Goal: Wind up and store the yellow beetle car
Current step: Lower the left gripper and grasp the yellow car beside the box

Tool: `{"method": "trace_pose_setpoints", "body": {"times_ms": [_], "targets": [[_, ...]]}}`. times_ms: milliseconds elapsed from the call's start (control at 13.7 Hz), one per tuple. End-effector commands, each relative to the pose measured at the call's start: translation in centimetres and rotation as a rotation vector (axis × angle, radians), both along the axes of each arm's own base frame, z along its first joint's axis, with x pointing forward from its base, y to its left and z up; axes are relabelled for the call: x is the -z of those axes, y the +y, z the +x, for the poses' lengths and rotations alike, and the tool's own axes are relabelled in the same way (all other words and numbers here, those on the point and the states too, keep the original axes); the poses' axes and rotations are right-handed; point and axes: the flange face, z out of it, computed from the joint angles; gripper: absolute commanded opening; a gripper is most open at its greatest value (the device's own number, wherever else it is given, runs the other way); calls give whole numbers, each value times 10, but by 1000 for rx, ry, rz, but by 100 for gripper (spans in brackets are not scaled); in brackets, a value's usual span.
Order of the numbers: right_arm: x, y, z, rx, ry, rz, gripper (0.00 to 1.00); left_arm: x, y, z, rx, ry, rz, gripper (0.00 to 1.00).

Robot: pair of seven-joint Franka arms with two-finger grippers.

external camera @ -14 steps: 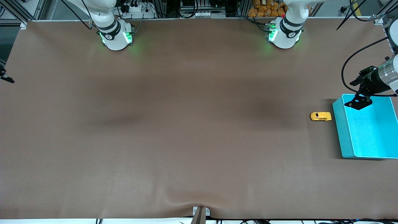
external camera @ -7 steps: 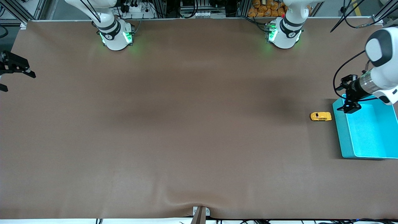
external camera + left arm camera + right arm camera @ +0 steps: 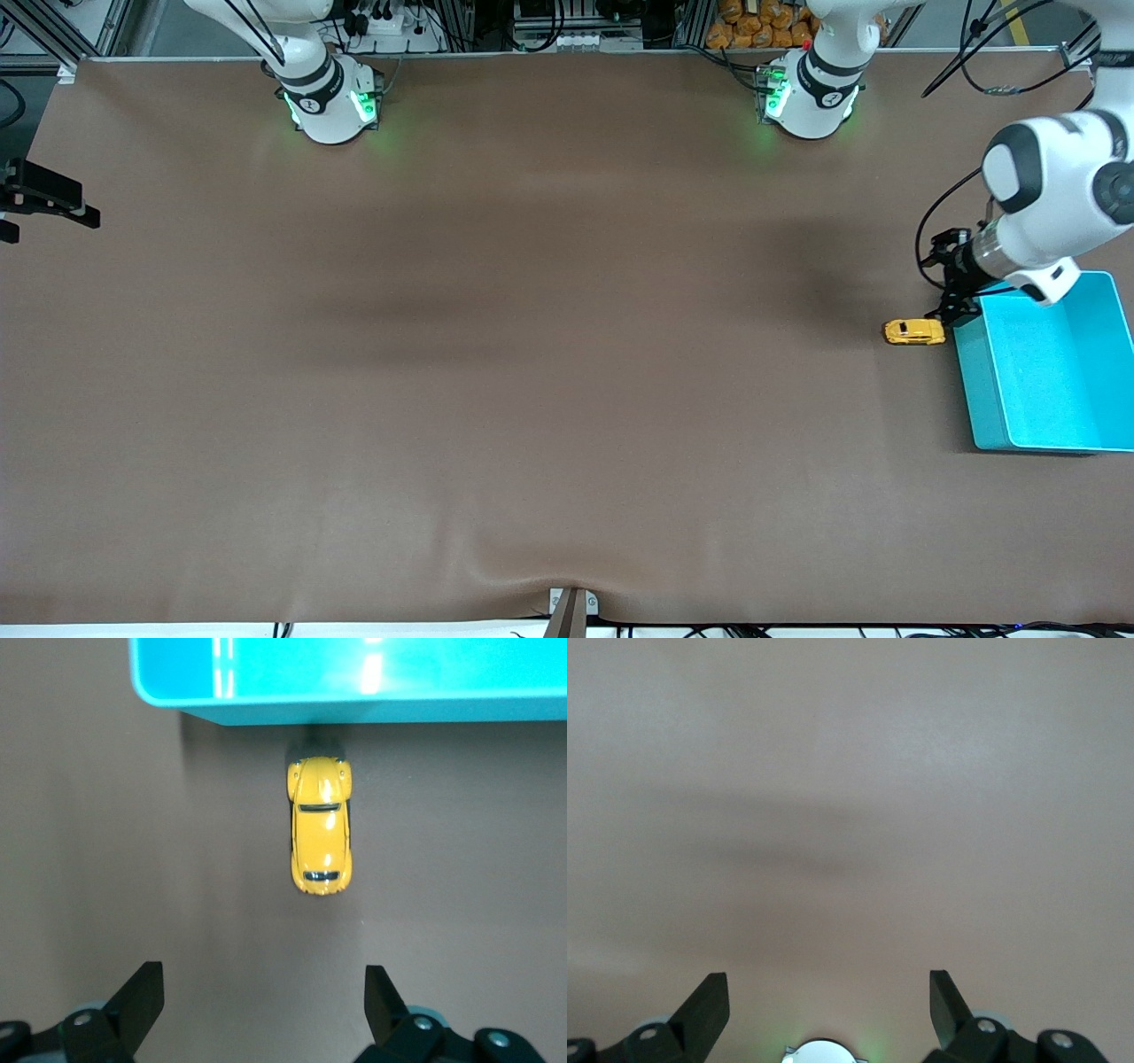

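Yellow beetle car (image 3: pixel 914 331) is sitting on its wheels on the brown table (image 3: pixel 532 354), toward the left arm's end, just beside the side wall of the teal bin (image 3: pixel 974 390) and not inside it. In the left wrist view the car (image 3: pixel 320 826) is lying lengthwise with one end close up to the bin wall (image 3: pixel 354 704); whether they touch, cannot tell.

Left gripper (image 3: pixel 952 297) is hanging in the air over the table close by the car and the bin's corner. Its jaws are standing wide apart and gripping nothing. In the wrist view the car is lying ahead of the fingertips (image 3: pixel 146 988), lined up roughly with the gap between them, not between the fingers.

Right gripper (image 3: pixel 40 199) is waiting over the table edge at the right arm's end, jaws spread wide and empty, only bare table under it.
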Motion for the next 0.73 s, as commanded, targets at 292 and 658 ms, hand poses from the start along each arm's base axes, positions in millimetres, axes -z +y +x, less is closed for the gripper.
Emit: {"method": "trace_pose_setpoints", "body": {"times_ms": [292,658], "targets": [[17,-4,-20,75,-13,-43,100,68,38,11,-9,-70,35,100],[36,-4,-45,97,-67,-47,100,95,42,10,-17,-88,30,100]]}}
